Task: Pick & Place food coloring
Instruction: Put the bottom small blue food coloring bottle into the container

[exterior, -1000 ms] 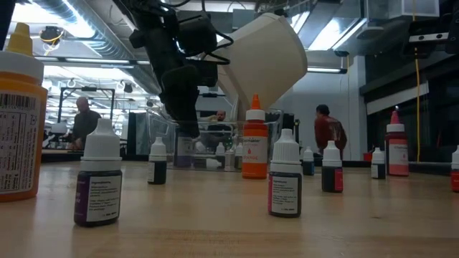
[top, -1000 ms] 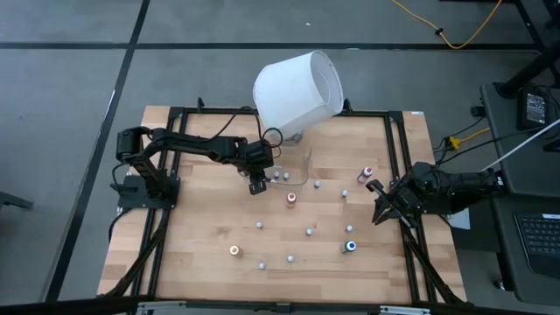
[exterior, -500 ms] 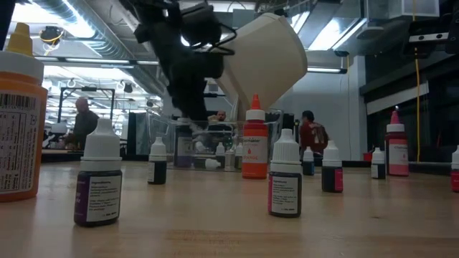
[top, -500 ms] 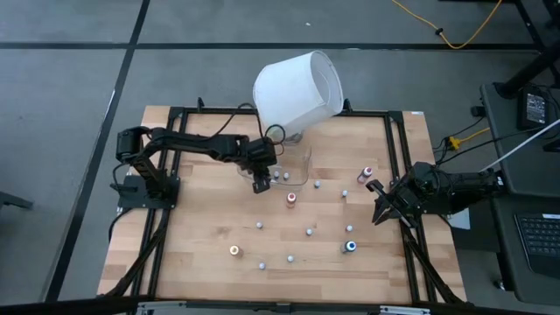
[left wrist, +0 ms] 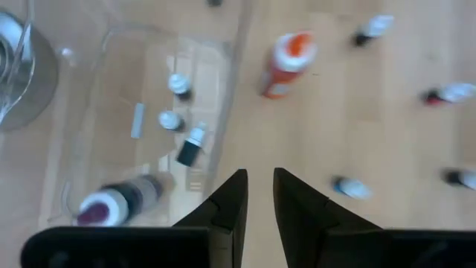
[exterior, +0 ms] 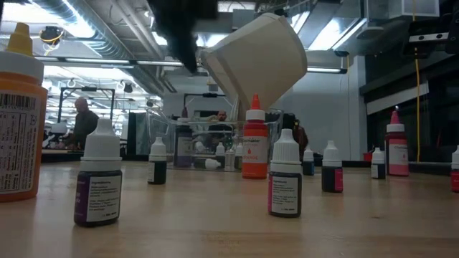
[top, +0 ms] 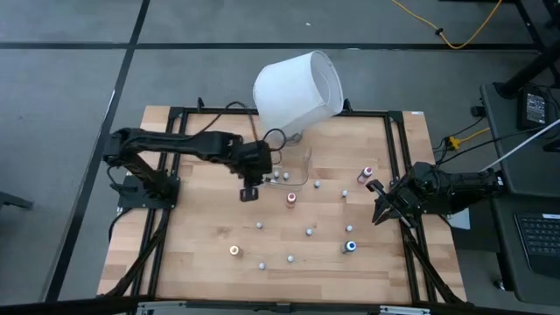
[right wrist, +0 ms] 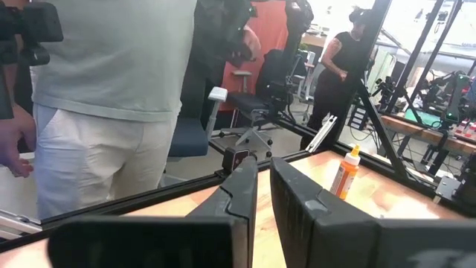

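Several tiny food coloring bottles stand scattered on the wooden table: an orange-capped one (top: 234,250), a blue-capped one (top: 351,246), a pink-capped one (top: 367,172) and white-capped ones (top: 310,231). A taller orange bottle (top: 290,199) (left wrist: 286,63) stands beside the clear tray (top: 297,168). The tray (left wrist: 97,89) holds small bottles (left wrist: 169,119), one on its side (left wrist: 192,145). My left gripper (top: 248,192) (left wrist: 259,195) hovers above the table by the tray's left side, open a narrow gap and empty. My right gripper (top: 378,210) (right wrist: 262,175) waits slightly open at the table's right edge.
A big white lampshade (top: 297,87) tilts over the table's far edge, above the tray. A black frame (top: 398,149) borders the table. People stand in the room beyond (right wrist: 111,112). Bare wood lies on the near left (top: 175,236).
My left gripper has risen from low over the tray's left side, almost leaving the low view at the top, and has drawn back a little toward the table's left and near edges. My right arm has kept still.
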{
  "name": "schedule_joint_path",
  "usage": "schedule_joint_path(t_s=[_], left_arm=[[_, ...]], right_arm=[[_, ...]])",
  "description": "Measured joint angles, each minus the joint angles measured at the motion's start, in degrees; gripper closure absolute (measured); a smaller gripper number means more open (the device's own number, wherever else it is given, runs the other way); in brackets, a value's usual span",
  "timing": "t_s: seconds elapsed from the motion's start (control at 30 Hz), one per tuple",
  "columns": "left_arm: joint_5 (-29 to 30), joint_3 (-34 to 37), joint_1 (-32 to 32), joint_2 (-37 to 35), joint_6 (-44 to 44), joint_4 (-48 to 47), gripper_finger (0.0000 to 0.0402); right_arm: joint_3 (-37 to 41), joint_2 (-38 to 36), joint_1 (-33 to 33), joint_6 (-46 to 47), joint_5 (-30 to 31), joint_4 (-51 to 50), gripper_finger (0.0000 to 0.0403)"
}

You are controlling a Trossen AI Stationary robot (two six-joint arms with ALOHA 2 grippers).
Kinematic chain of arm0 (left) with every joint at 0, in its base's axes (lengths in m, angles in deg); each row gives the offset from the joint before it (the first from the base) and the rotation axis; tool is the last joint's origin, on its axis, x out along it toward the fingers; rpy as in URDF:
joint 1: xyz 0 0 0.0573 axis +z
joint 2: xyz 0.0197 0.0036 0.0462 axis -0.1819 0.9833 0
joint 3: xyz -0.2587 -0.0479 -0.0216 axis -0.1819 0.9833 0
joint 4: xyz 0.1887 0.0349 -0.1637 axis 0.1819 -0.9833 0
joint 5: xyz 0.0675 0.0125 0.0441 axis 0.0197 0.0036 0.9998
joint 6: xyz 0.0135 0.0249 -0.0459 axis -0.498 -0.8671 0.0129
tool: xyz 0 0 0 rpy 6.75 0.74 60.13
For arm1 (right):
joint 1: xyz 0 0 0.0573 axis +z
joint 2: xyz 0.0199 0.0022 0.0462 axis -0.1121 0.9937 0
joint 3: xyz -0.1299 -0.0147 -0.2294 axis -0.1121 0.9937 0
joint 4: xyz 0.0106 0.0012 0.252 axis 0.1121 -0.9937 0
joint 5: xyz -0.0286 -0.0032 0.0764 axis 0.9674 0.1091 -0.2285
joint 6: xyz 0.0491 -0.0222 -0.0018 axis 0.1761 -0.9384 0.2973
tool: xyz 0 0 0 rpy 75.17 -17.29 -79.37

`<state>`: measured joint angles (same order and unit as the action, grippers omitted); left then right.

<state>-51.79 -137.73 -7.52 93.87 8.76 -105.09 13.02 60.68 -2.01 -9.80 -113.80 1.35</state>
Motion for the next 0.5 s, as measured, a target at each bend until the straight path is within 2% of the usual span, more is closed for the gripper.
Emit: schedule_joint_path(t_s=[0.13,0.27,0.4,0.5], left_arm=[[3.87,-0.26,-4.28,-6.39,3.26,-2.33,0.0348],[10.43,-0.26,-9.57,-11.78,5.52,-4.32,0.0355],[19.98,-0.26,-13.83,-14.53,12.43,-7.09,0.036],[22.66,-0.26,-15.06,-15.05,16.38,-12.11,0.0363]], right_arm=[[-0.01,0.02,-0.01,0.0,0.01,0.03,0.0359],[0.0,0.0,0.0,-0.02,0.0,0.0,0.0359],[0.0,0.0,0.0,0.0,0.0,0.02,0.0359],[0.0,0.0,-0.01,-0.02,0.0,-0.01,0.0359]])
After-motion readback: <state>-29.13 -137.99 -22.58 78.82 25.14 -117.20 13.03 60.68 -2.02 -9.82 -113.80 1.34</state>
